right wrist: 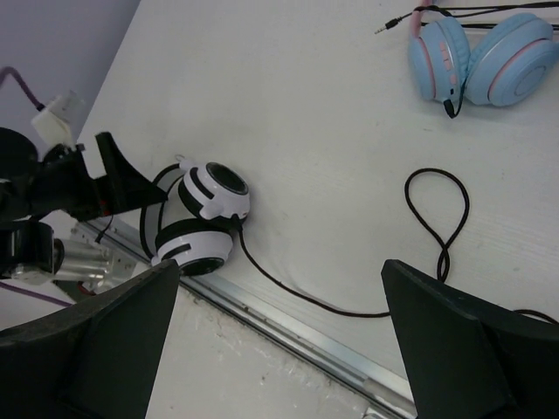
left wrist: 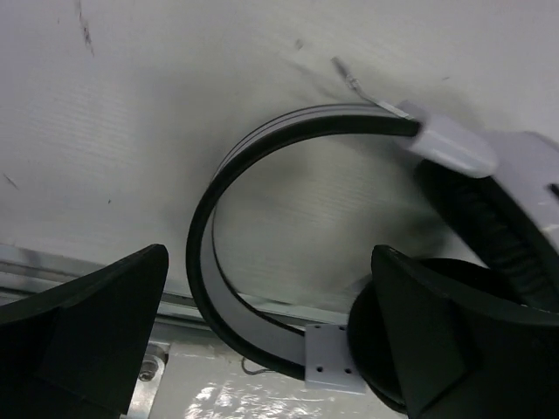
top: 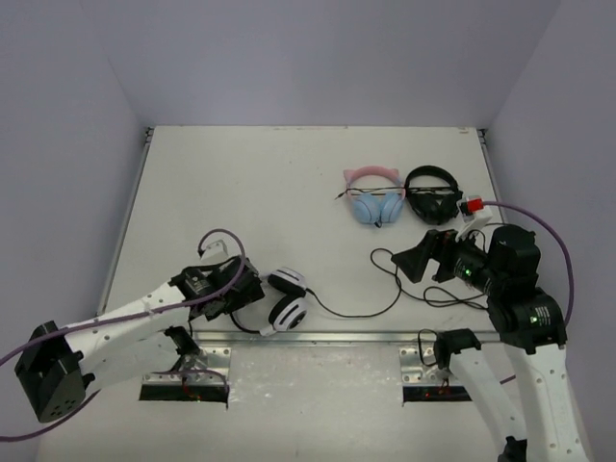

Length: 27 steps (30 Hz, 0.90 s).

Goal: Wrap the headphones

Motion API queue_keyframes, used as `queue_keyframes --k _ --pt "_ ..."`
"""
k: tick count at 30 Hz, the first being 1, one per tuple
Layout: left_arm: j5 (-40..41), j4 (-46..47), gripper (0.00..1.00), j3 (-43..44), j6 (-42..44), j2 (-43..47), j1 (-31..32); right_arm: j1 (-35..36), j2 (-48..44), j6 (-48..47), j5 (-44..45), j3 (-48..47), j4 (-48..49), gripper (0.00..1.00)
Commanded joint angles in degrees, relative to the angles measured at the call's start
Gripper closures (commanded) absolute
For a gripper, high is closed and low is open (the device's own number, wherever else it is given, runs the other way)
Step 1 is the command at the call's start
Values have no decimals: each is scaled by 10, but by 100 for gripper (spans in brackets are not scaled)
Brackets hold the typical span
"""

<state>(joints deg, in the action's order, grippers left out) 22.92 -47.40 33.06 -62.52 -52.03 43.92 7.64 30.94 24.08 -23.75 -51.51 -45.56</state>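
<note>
White headphones [top: 287,299] at near desk [top: 241,183] edge, left of centre, cable [right wrist: 291,292] trailing right along that edge, open surface toward far left corner, left gripper [top: 256,292] wide, straddling headband [left wrist: 203,262], right gripper [top: 412,262] wide, empty, near cable loop.

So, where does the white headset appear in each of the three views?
Top external: headphones low, left of centre.
Left wrist: headphones fill centre and right, headband arching left.
Right wrist: headphones left of centre.
Shared landmark: the metal rail along the near edge, beside them in every view.
</note>
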Motion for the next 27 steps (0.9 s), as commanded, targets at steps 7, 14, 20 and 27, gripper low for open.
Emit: queue_keyframes --k 7,14,20,27 --pt "17 63 7 -51 -130 -154 65 0 -1 11 -31 7 58 1" --pt "73 49 99 -6 -145 -184 92 0 -9 26 -35 40 88 1" --pt "181 -87 100 135 -96 -131 145 0 -53 69 -181 159 278 1" --pt "247 -193 100 317 -30 -84 176 5 -35 132 -283 337 581 1"
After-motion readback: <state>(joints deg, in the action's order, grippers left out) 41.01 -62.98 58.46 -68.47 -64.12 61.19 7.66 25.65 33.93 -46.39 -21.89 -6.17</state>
